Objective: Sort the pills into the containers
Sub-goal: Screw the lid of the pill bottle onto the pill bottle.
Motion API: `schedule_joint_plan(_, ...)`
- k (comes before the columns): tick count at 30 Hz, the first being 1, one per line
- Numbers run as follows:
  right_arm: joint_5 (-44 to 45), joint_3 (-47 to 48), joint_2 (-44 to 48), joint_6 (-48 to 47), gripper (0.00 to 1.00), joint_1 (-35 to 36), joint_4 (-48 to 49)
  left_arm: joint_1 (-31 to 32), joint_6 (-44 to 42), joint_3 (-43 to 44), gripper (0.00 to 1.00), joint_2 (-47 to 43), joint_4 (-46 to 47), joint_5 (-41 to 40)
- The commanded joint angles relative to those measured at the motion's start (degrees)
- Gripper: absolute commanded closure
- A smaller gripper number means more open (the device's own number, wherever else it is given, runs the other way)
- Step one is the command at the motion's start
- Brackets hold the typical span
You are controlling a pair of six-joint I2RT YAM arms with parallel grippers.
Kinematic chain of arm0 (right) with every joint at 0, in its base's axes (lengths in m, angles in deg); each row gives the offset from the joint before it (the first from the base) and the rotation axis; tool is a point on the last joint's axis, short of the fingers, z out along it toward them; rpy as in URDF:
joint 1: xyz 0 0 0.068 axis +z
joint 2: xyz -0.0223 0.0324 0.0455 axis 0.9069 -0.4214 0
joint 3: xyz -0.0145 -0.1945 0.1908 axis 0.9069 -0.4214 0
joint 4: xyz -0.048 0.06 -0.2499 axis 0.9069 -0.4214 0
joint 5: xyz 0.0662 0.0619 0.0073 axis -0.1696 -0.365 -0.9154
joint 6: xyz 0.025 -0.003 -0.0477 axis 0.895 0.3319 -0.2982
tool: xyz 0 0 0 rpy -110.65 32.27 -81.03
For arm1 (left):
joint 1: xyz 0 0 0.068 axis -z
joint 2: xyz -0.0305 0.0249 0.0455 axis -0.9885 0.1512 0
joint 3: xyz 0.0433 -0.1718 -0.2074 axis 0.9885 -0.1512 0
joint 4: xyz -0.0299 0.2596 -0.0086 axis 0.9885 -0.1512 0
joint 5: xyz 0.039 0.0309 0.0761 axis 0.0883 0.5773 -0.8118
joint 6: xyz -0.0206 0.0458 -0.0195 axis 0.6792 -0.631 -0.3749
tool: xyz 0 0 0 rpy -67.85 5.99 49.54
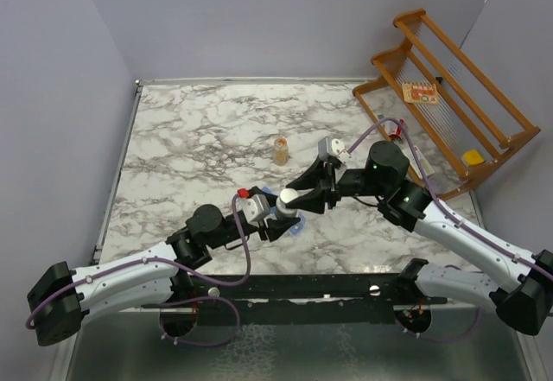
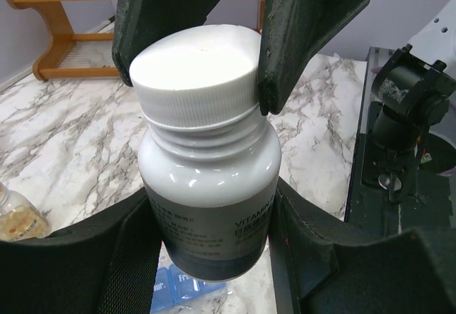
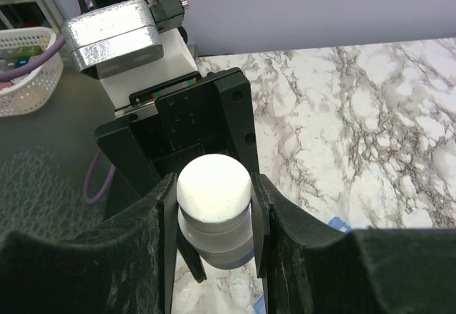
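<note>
A grey-white vitamin bottle [image 2: 210, 179] with a white cap [image 2: 196, 72] hangs well above the marble table. My left gripper [image 2: 210, 257] is shut on the bottle's body, one pad on each side. My right gripper [image 3: 214, 199] is shut on the cap [image 3: 214, 184] from the side, and its fingers [image 2: 299, 43] show in the left wrist view. In the top view the two grippers meet at the bottle [image 1: 288, 198]. The blue containers [image 2: 178, 289] lie under the bottle, mostly hidden, with a corner [image 3: 338, 223] showing. No pills are in view.
A small amber bottle [image 1: 281, 149] stands on the table behind the grippers. A wooden rack [image 1: 449, 96] leans at the back right. A white basket [image 3: 21, 65] sits off the table's near side.
</note>
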Motion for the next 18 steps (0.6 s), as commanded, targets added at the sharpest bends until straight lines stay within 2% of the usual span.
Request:
schedule_joint_plan(1,-0.6,1.1,-0.3,-1.9,0.99,0.3,-3.0,0.3,-0.3,2.7,1.0,-1.7,5.4,-1.4)
schedule_joint_plan(18,0.5,1.9,0.0,-2.5,0.99,0.4,-3.3,0.3,-0.8,3.0,1.0,-3.2,5.4,-1.7)
